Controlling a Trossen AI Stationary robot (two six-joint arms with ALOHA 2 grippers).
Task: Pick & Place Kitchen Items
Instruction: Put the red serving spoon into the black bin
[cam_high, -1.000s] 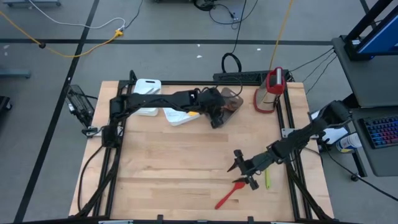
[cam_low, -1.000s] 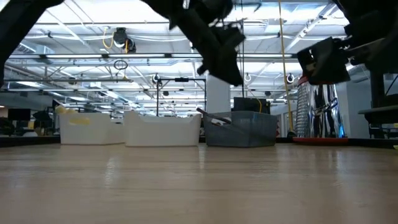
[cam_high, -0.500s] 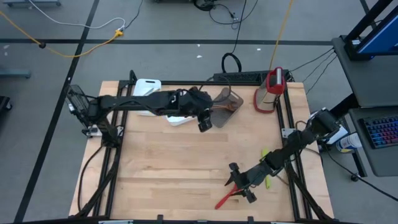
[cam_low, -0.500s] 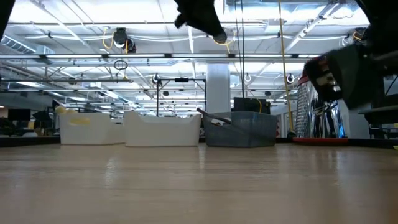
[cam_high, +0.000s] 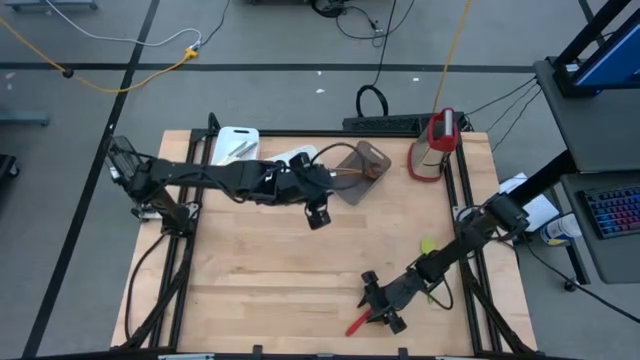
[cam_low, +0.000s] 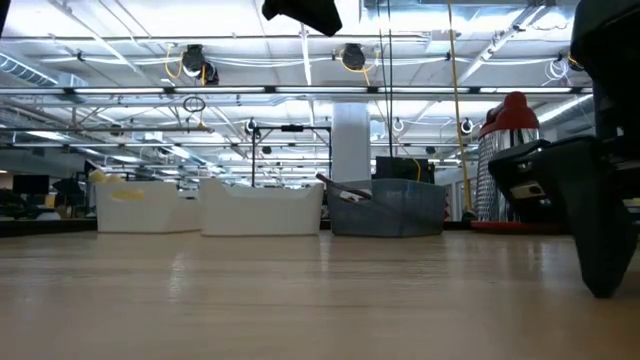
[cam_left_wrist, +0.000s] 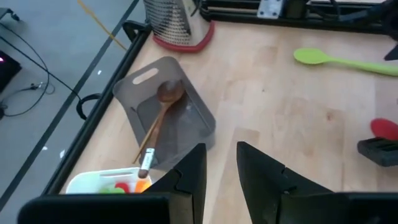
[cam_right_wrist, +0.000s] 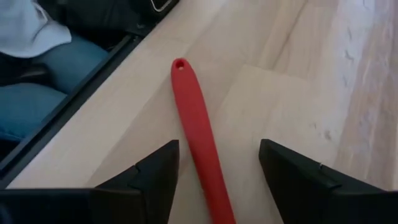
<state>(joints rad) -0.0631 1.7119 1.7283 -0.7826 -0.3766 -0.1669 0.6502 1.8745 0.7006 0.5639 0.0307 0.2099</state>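
Observation:
A red utensil (cam_high: 358, 323) lies flat on the wood table near the front edge; its handle (cam_right_wrist: 194, 118) ends in a small hole. My right gripper (cam_right_wrist: 217, 149) stands low over it, open, one finger on each side of the handle, apart from it. My left gripper (cam_left_wrist: 221, 163) hangs high above the table's middle (cam_high: 318, 215), open with nothing between its fingers. Beyond it a brown wooden spoon (cam_left_wrist: 161, 109) lies in the grey bin (cam_left_wrist: 186, 134). A green spoon (cam_left_wrist: 336, 60) lies flat toward the right edge (cam_high: 426, 246).
Two white bins (cam_high: 237, 143) (cam_high: 292, 162) and the grey bin (cam_high: 360, 160) stand along the far edge, with a red-and-silver appliance (cam_high: 435, 145) at the far right. Black frame rails (cam_high: 462, 190) border the table. A person's legs (cam_right_wrist: 37, 81) show past the near edge.
My left gripper has risen and drawn back from over the grey bin toward the table's left and near side. My right gripper has sunk and gone toward the near left, so that its fingers now stand on either side of the red utensil's handle.

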